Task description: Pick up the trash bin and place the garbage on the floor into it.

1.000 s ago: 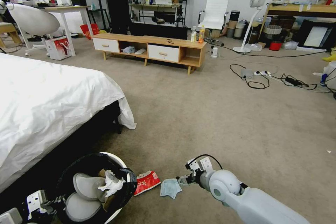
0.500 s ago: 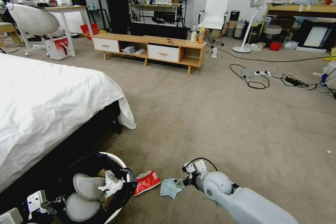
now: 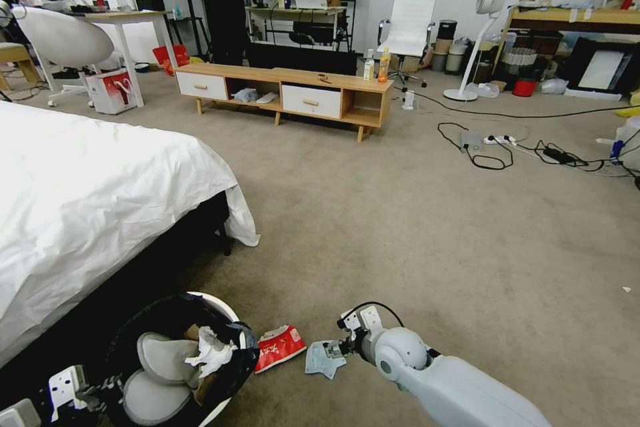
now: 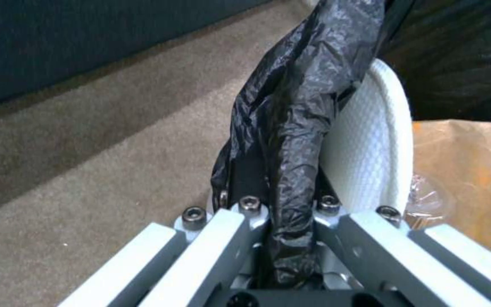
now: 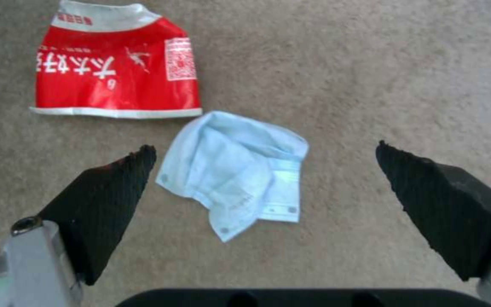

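The trash bin (image 3: 215, 301), white with a black liner, sits at my lower left on the floor (image 3: 433, 233). A white tissue wad (image 3: 212, 353) rests on its inner flaps. My left gripper (image 3: 100, 390) is shut on the bin's liner; in the left wrist view the left gripper (image 4: 279, 200) clamps the black liner (image 4: 296, 106), with a brown paper bag (image 4: 467, 170) inside. My right gripper (image 3: 331, 350) hangs open just above the light blue face mask (image 3: 323, 360). Its black pads (image 5: 109, 200) straddle the mask (image 5: 234, 170). The red-white snack wrapper (image 3: 280, 347) (image 5: 115, 76) lies beside the mask, toward the bin.
A bed with a white sheet (image 3: 80, 200) stands close on the left, its dark base behind the bin. A low wooden TV stand (image 3: 287, 90) is across the room. Cables and a power strip (image 3: 507, 147) lie on the carpet at the far right.
My right arm has moved left and down, bringing its gripper from the mask's right edge to over the mask. The bin, mask and wrapper have stayed in place.
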### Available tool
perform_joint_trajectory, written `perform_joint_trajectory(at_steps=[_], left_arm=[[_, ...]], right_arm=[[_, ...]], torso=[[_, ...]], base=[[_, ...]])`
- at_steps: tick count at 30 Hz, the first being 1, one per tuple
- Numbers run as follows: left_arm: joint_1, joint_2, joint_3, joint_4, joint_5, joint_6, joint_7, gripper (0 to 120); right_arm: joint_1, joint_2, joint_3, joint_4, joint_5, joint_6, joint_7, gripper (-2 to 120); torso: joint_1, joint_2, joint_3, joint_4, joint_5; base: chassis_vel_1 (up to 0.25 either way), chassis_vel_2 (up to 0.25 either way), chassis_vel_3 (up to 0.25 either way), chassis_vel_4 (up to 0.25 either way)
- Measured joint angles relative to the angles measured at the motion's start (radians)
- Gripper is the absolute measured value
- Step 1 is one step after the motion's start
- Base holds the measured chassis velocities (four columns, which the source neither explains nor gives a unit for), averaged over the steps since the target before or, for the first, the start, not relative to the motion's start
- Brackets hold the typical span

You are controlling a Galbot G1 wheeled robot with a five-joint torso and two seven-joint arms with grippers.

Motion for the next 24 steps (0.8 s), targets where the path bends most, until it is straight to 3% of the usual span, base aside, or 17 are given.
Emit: perform_joint_trajectory(at_steps=[24], left_arm=[[0.001, 0.002, 0.008, -0.005, 0.002, 0.0, -0.002, 1]], right_arm=[[0.0, 0.075, -0.015, -0.095, -0.053, 0.032, -0.044, 99]], torso=[[0.0, 0.0, 0.0, 0.0, 0.0001]], base=[[0.0, 0.0, 0.0, 0.0]])
